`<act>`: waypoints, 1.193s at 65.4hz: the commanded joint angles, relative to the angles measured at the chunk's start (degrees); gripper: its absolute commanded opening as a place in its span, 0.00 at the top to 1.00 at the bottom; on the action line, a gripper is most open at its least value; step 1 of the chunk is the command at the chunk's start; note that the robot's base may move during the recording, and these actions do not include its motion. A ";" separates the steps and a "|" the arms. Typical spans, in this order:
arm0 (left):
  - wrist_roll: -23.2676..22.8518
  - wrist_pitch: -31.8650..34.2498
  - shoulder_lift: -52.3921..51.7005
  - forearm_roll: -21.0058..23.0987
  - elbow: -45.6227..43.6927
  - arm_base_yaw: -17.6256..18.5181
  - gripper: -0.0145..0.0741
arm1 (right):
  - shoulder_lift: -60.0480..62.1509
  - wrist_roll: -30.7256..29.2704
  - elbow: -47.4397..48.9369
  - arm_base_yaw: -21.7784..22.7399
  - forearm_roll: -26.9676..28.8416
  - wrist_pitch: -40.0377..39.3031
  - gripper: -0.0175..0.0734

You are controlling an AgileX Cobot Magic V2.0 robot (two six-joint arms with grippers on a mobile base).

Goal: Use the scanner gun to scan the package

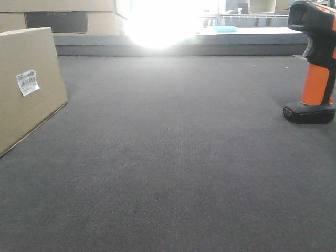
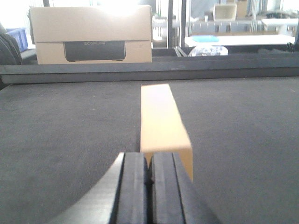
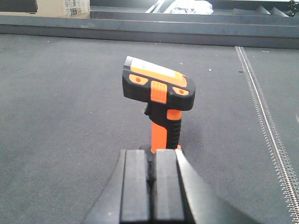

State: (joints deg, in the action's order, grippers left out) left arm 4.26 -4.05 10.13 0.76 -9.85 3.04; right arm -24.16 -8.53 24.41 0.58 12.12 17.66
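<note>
Found the left hand (image 2: pixel 149 161) at 6 o'clock in the left wrist view. Saw its two black pads (image 2: pixel 135 186) pressed flat together, shut tight, with nothing between them. Spotted the package (image 2: pixel 161 121) just past the tips, toward 12 o'clock, with its thin edge turned to the hand. Could not tell if the tips touched the box.

Found the right hand (image 3: pixel 150 156) at 6 o'clock in the right wrist view. Saw its pads closed too, with only a thin dark line between them, and nothing held. Spotted the scanner gun (image 3: pixel 159 93) standing up straight just past the tips, toward 12 o'clock. Saw its black head on top, its orange handle under that, and its foot partly hidden behind the hand.

Looked at the front view and saw no hands there. Found the package (image 1: pixel 26 94) at 9 o'clock, resting on the dark gray table (image 1: pixel 173 157). Noticed a small white sticker (image 1: pixel 28 83) with black bars on its side. Found the scanner gun (image 1: pixel 315 68) at 3 o'clock, standing on its flat black foot, well apart from the package.

Also saw a tan carton (image 2: pixel 93 35) with a dark panel past the far end of the table, at 11 o'clock in the left wrist view.
</note>
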 commanded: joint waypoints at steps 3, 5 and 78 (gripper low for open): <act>-0.38 6.11 -5.51 0.48 7.23 -0.06 0.96 | 0.27 -0.41 -0.02 0.34 -0.38 -1.44 0.98; -0.38 6.86 -7.01 0.48 8.77 -0.18 0.96 | 0.27 -0.41 -0.02 0.34 -0.38 -1.44 0.98; -0.38 2.02 -10.13 1.03 9.85 -4.10 0.96 | 0.52 -0.41 -0.02 0.34 -1.14 -1.81 0.98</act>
State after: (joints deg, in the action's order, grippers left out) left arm 4.26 -2.70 0.35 1.40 0.10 -0.97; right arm -24.13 -8.53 24.41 0.58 11.98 17.55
